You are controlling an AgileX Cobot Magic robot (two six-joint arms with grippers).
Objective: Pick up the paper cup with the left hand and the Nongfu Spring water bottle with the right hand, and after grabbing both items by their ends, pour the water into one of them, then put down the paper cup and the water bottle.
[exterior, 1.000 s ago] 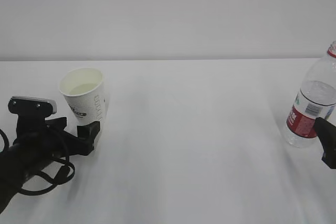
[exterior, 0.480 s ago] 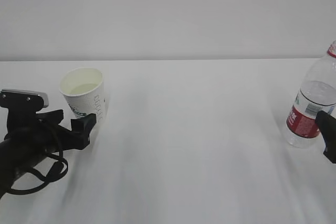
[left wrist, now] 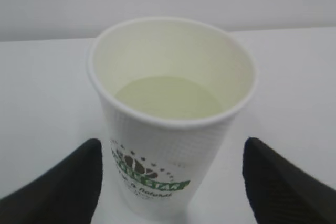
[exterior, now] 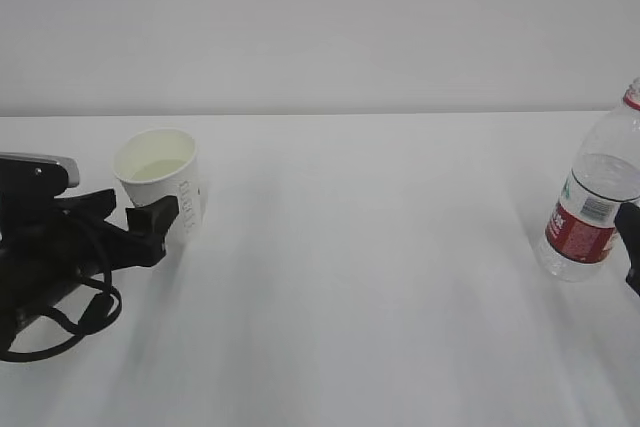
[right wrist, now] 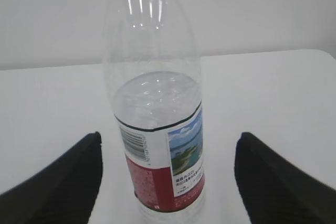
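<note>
The paper cup (exterior: 158, 172) stands upright on the white table (exterior: 380, 277) at the left, with a pale pool of water (left wrist: 168, 98) inside. My left gripper (exterior: 128, 213) sits just left of it and is open. In the left wrist view the cup (left wrist: 168, 129) lies ahead of and between the fingers (left wrist: 63, 182), with a gap on each side. The Nongfu Spring water bottle (exterior: 590, 207) stands at the right edge, capless and partly filled. My right gripper (exterior: 632, 247) is open beside it. Both of its fingers (right wrist: 278, 182) stand clear of the bottle (right wrist: 157, 103).
A plain pale wall runs behind the table's far edge (exterior: 400, 113). The left arm's cables (exterior: 60, 322) loop over the table at the lower left. Nothing else stands between the cup and the bottle.
My left gripper has risen a little beside the cup, and the cup stands free. My right gripper has slid a little right, off the bottle's label.
</note>
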